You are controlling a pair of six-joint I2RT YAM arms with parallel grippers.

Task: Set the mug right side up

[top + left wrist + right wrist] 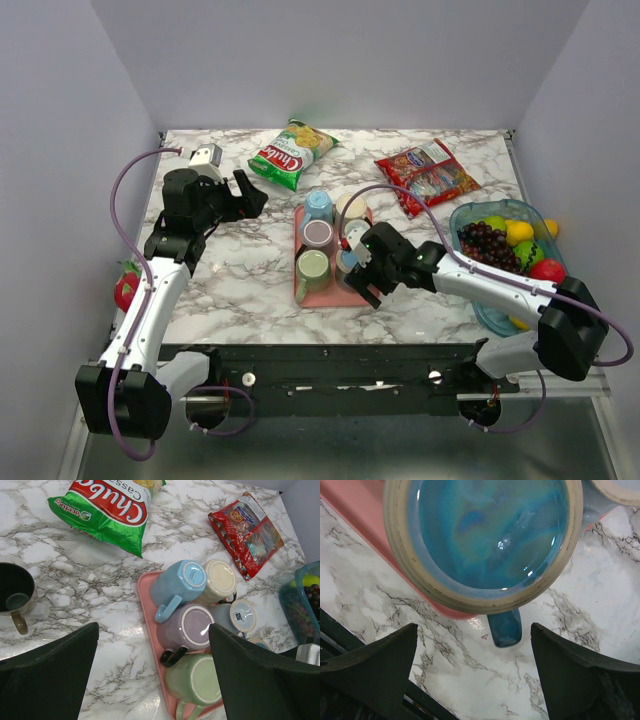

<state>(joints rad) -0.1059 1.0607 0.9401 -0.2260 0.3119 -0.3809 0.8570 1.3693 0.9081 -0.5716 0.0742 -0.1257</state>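
A pink tray (345,292) holds several mugs bottom up: light blue (177,582), cream (220,579), purple (187,627), green (197,677) and grey (235,617). In the right wrist view a blue glazed mug (485,525) with a tan rim fills the top of the frame at the tray's near right edge. Its handle (505,627) sticks out over the marble. Its base faces the camera. My right gripper (472,645) is open, empty and just above that handle (358,272). My left gripper (154,630) is open and empty, above the table left of the tray (250,197).
A dark mug (15,592) stands upright on the marble at the far left. A green chip bag (290,152) and a red snack bag (428,175) lie at the back. A blue fruit basket (495,315) sits at the right. A red object (126,288) lies by the left edge.
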